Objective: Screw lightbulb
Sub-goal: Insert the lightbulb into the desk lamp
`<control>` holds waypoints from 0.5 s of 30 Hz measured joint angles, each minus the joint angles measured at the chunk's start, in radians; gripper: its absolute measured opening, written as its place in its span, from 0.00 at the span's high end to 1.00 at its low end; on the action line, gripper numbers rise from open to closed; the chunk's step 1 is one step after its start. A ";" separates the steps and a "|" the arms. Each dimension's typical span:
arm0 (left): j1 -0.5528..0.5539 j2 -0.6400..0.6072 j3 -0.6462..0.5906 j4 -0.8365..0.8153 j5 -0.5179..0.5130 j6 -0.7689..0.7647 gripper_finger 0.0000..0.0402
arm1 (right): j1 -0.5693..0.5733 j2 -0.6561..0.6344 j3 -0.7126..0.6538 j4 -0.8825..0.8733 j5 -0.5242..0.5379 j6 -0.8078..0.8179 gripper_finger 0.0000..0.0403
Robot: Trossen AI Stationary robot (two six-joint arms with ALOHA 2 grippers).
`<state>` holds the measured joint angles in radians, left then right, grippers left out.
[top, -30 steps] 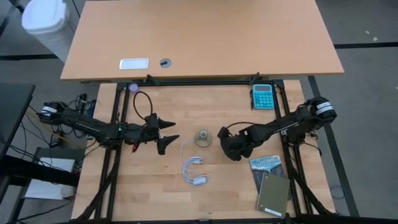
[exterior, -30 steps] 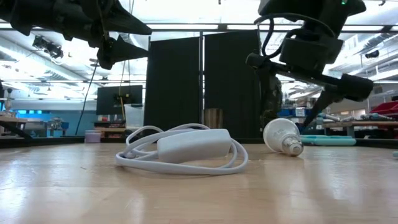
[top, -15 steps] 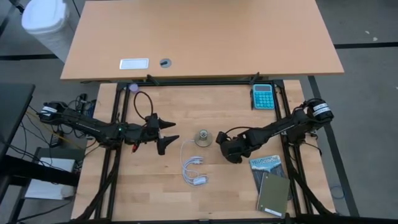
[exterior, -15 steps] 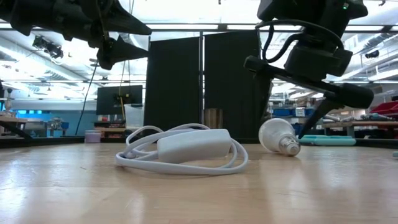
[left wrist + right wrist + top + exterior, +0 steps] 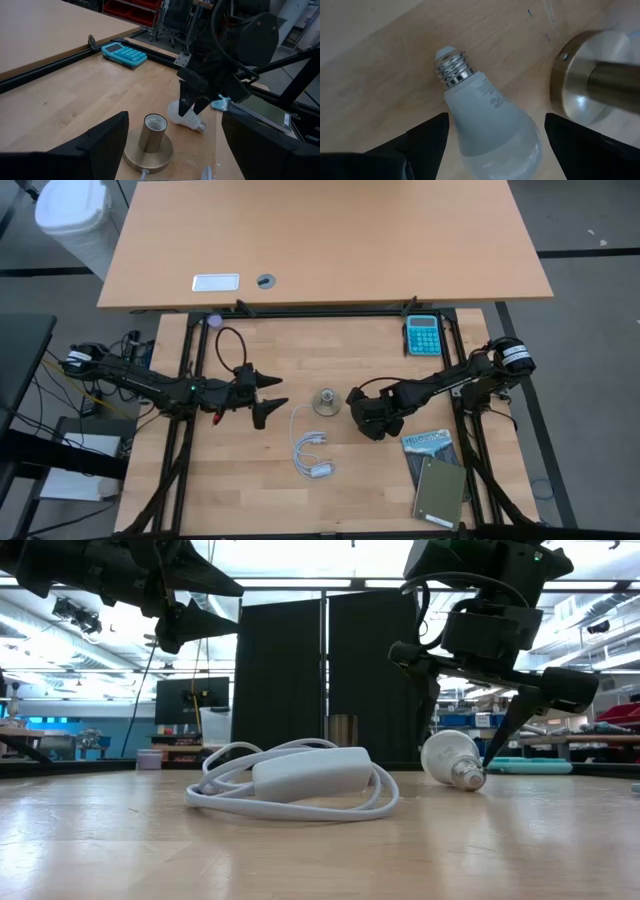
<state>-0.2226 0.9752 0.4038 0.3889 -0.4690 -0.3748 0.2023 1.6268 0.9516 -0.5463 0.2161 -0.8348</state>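
Observation:
The white lightbulb (image 5: 487,127) lies on its side on the wooden table, its screw base (image 5: 451,70) pointing away from the brass socket (image 5: 592,80). It also shows in the low view (image 5: 450,757) and the left wrist view (image 5: 186,115). My right gripper (image 5: 465,720) is open right above it, one finger on either side of the globe, apart from it in the right wrist view. The socket (image 5: 326,402) stands upright just left of the bulb. My left gripper (image 5: 272,396) is open and empty, raised left of the socket.
A coiled white cord with a switch (image 5: 311,453) runs from the socket toward the near edge. A blue calculator (image 5: 422,336) lies at the far right, and a booklet and a notebook (image 5: 437,478) at the near right. A larger desk (image 5: 320,250) stands behind.
My right gripper has barely moved and is still over the bulb with a finger on either side of it. The left arm has kept still.

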 joint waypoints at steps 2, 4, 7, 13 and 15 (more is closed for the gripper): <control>0.000 0.000 0.000 0.000 0.000 0.000 0.19 | -0.001 0.000 0.000 -0.021 -0.009 0.048 0.19; 0.000 0.000 0.000 0.000 0.000 0.000 0.19 | -0.001 0.000 0.000 -0.046 -0.008 0.095 0.19; 0.000 0.000 0.000 0.001 0.000 0.000 0.19 | 0.004 0.000 0.000 -0.066 -0.004 0.171 0.20; 0.000 0.000 0.000 0.000 0.007 0.001 0.19 | 0.025 0.000 0.000 -0.081 -0.003 0.369 0.20; 0.000 0.000 0.000 0.001 0.019 0.001 0.19 | 0.032 0.000 0.000 -0.089 -0.003 0.439 0.20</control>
<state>-0.2226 0.9752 0.4038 0.3898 -0.4505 -0.3740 0.2342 1.6264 0.9512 -0.6352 0.2134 -0.3956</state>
